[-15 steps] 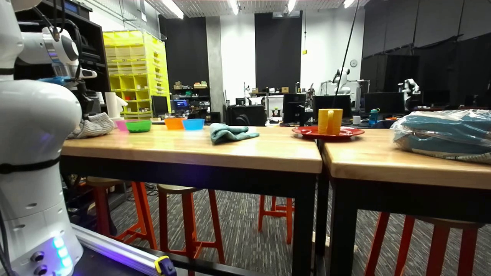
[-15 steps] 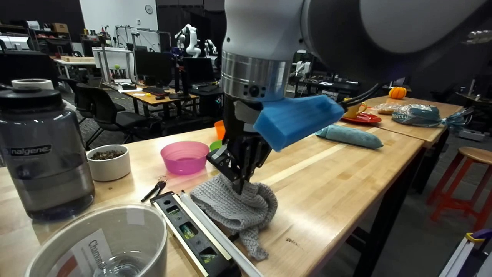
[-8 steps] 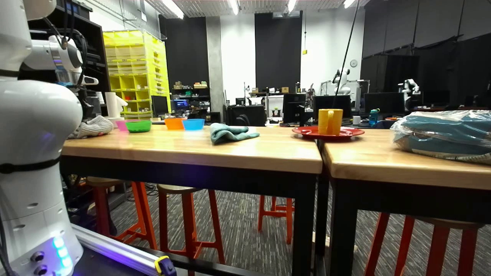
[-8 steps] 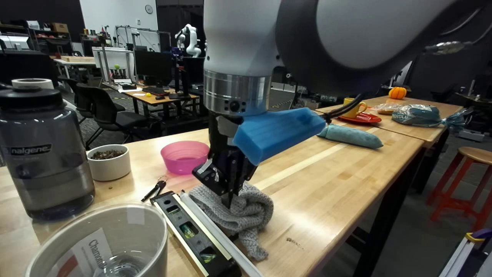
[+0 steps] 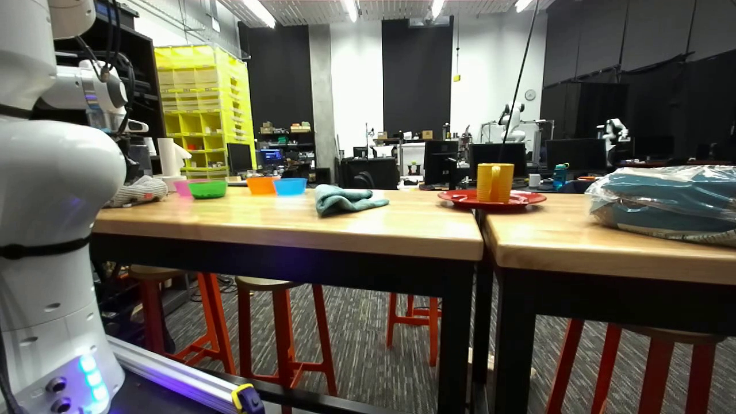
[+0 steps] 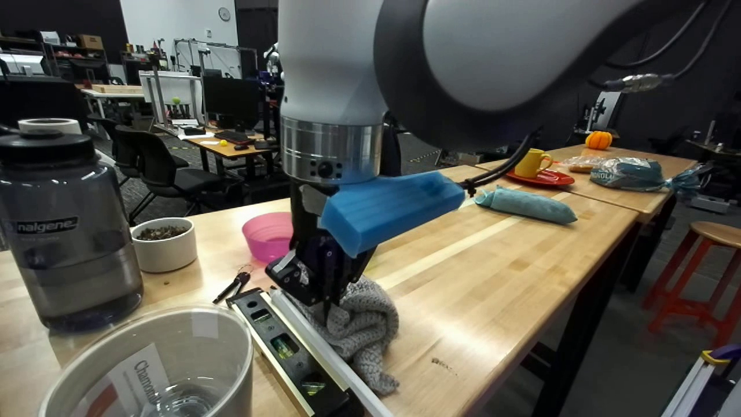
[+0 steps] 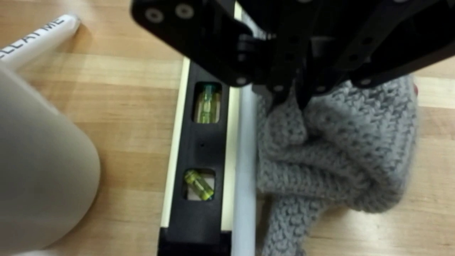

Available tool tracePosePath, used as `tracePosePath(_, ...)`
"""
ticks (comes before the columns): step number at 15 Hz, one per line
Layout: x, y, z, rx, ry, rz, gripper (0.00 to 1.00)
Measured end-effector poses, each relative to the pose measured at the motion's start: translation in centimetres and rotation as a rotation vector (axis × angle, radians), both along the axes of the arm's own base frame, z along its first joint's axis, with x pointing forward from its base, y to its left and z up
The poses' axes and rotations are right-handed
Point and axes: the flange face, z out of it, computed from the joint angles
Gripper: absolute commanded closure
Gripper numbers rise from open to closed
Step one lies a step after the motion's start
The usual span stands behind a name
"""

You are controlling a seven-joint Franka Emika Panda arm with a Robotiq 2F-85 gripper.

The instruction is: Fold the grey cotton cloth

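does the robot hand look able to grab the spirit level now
Probably not yet: the hand seems to pinch a fold of the grey knit cloth. Once free, it likely could: the spirit level lies close by, nothing on top.

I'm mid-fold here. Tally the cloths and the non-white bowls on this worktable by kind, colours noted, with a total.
Cloths: 2 (grey cloth, teal cloth)
Non-white bowls: 4 (pink bowl, green bowl, orange bowl, blue bowl)
Total: 6
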Motion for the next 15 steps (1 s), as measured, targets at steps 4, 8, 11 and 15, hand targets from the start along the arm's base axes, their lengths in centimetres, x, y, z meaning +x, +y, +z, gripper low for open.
tracePosePath(4, 0.7, 0.4, -0.4, 0.007, 0.014, -0.005, 0.49)
tracePosePath(8, 1.4, 0.4, 0.0, 0.027, 0.022, -0.013, 0.23)
tracePosePath(11, 1.7, 0.4, 0.5, 0.049, 0.035, -0.016, 0.01)
tracePosePath(15, 2.0, 0.3, 1.1, 0.097, 0.074, -0.009, 0.00)
